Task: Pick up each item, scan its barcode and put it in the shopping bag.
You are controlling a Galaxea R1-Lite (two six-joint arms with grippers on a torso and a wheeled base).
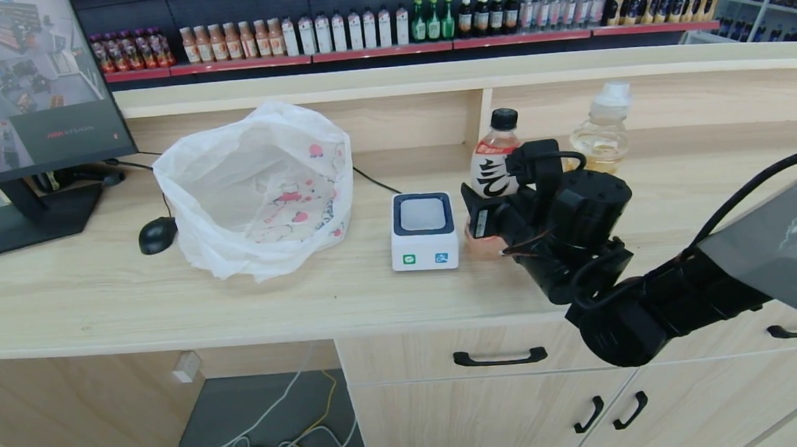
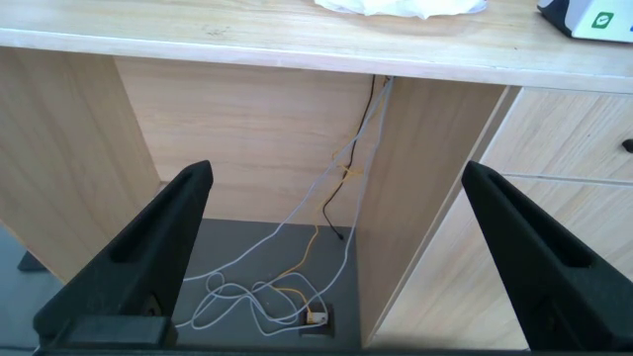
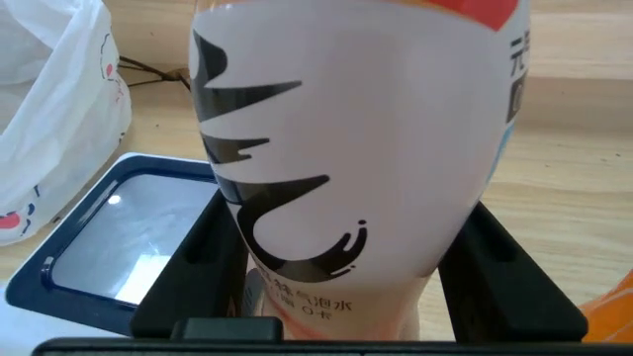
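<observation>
Right of centre, the right pincer (image 1: 487, 230) is clamped round an upright black-capped, white-labelled plastic bottle (image 1: 495, 167), just beside the white square scanner box (image 1: 424, 232); the white printed plastic shopping bag (image 1: 256, 191) stands open centre-left on the pale wooden counter (image 1: 95, 301); the left pincer (image 2: 336, 178) is held spread wide in front of the counter's edge.

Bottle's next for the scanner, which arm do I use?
Right. The right gripper is closed on the bottle, which stands just beside the scanner. The left gripper is held open in front of the counter edge, away from both.
</observation>
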